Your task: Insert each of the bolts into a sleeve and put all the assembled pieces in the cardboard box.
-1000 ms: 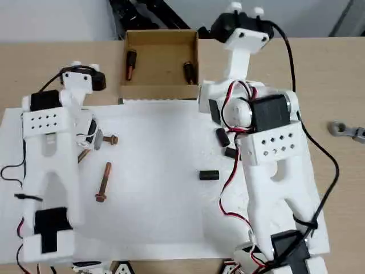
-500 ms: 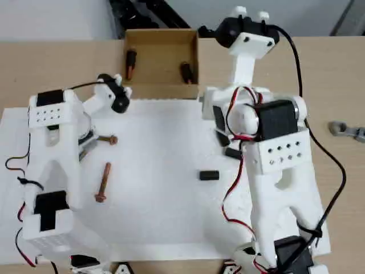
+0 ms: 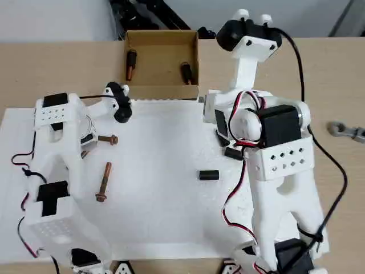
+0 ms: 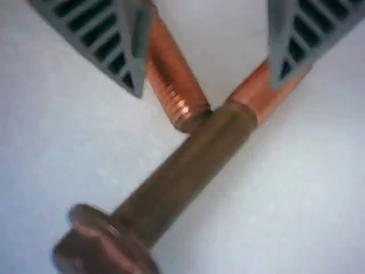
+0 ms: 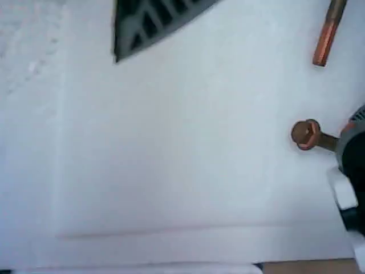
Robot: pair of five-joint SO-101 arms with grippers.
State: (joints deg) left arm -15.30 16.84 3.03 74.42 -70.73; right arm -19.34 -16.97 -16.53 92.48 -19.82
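My left gripper stands open just above the white sheet, with two crossing copper bolts under it. One of them, the hex-head bolt, runs toward one finger. The other bolt's threaded end lies under the other finger. A third bolt lies loose nearer the front. A black sleeve lies mid-sheet, and another sleeve is tucked against the right arm. My right gripper hangs high by the box's near right corner. The cardboard box holds two assembled pieces.
A white foam sheet covers the table between the arms. A metal wrench lies on the bare wood at far right. Red and black cables trail down the right arm. In the right wrist view a bolt head lies beside the left arm's dark part.
The left arm's wrist has swung right and down over the crossing bolts, its camera now by the box's near left corner. The right arm has shifted slightly right. Bolts and sleeves have not moved.
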